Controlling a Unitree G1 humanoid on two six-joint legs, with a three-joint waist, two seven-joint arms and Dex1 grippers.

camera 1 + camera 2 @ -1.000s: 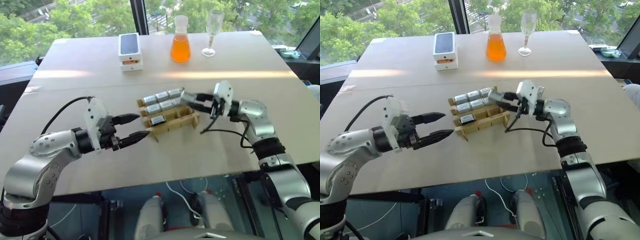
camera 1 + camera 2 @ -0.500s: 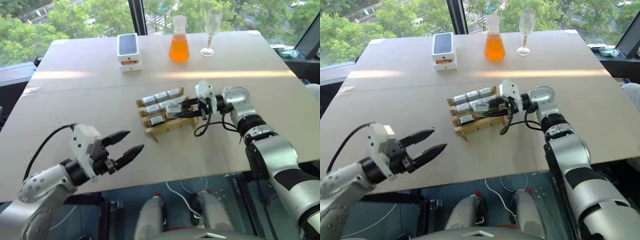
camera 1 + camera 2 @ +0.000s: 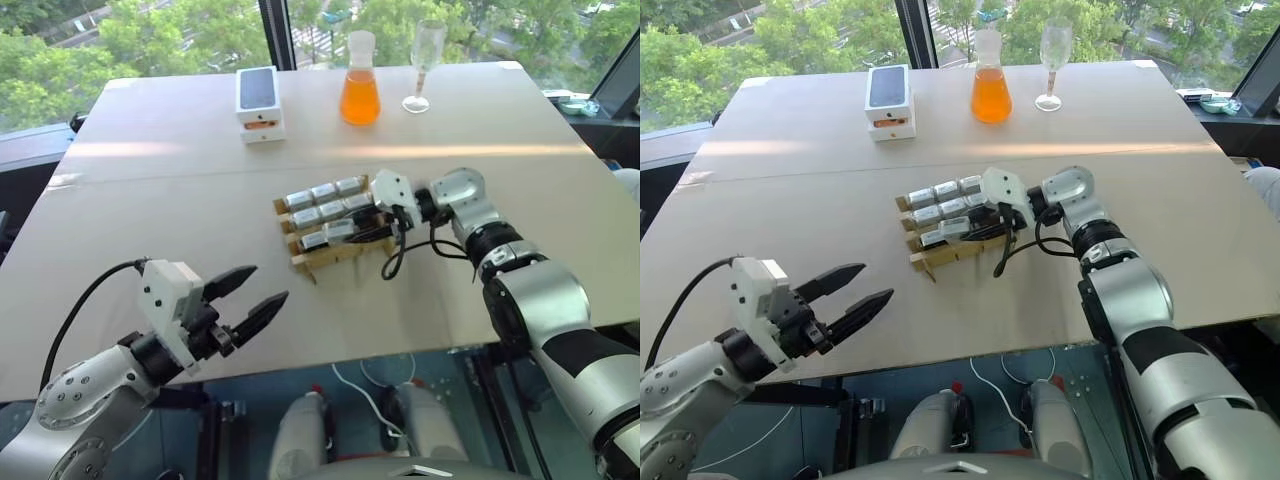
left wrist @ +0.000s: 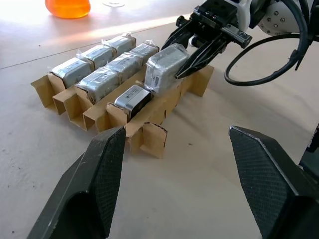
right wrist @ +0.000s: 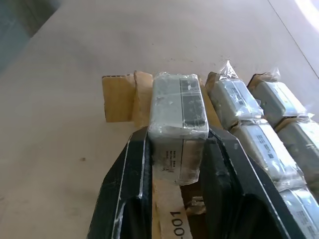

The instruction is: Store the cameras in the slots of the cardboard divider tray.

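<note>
The cardboard divider tray (image 3: pixel 345 254) lies mid-table. Silver-grey cameras in clear wrap fill its back row (image 3: pixel 322 191) and middle row (image 3: pixel 330 209), and one more (image 4: pixel 132 98) sits in the front row. My right gripper (image 3: pixel 347 229) reaches in from the right, shut on a further camera (image 4: pixel 165 67). That camera is held tilted over the front row, beside the seated one. In the right wrist view it (image 5: pixel 179 107) sits between the two black fingers (image 5: pixel 137 169). My left gripper (image 3: pixel 268 284) hovers open near the table's front edge, well short of the tray.
At the back of the table stand a white phone box (image 3: pixel 259 103), a flask of orange liquid (image 3: pixel 360 95) and a wine glass (image 3: pixel 425 65). A black cable (image 3: pixel 395 262) loops from my right wrist onto the table beside the tray.
My right gripper has carried its camera leftward from the tray's right end to over the front row. My left arm has pulled back from the tray toward the table's front edge.
</note>
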